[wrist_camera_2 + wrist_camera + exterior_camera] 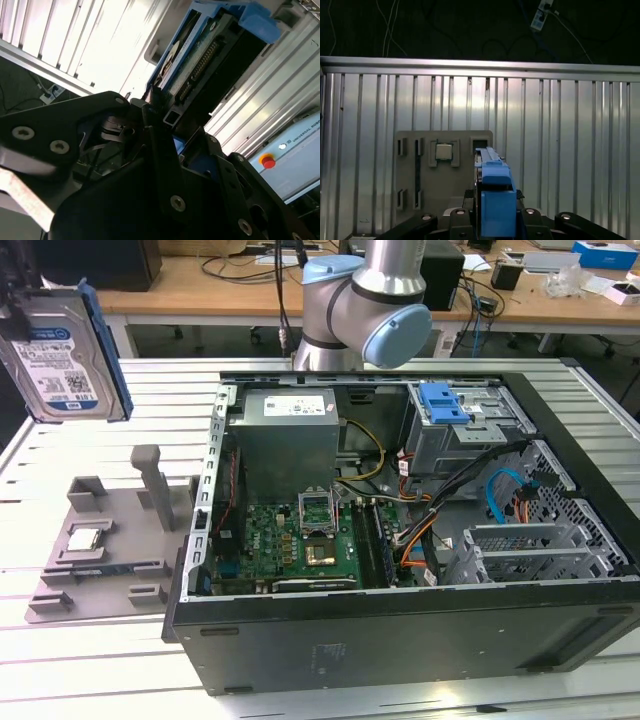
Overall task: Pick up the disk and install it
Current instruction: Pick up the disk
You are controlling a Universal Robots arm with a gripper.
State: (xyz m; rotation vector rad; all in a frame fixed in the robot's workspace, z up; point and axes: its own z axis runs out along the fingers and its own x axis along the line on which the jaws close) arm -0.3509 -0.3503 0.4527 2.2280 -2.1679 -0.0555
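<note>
At ten o'clock of the exterior view, well above the slatted table (100, 670), the disk (65, 350) hangs near upright with its label facing out. The gripper (157, 107) is clamped on its edge (jaws closed on the drive, judging by the second wrist view).

The likely trouble is a tilt in that edge grip, which could snag the blue frame on the case wall or on the loose cables (465, 478).

At three o'clock, the open computer case (400, 640) holds the motherboard (290, 540), the power supply (285, 435) and the drive cage (465, 435). At eight o'clock, the grey fixture tray (60, 590) holds the CPU chip (85, 538).
</note>
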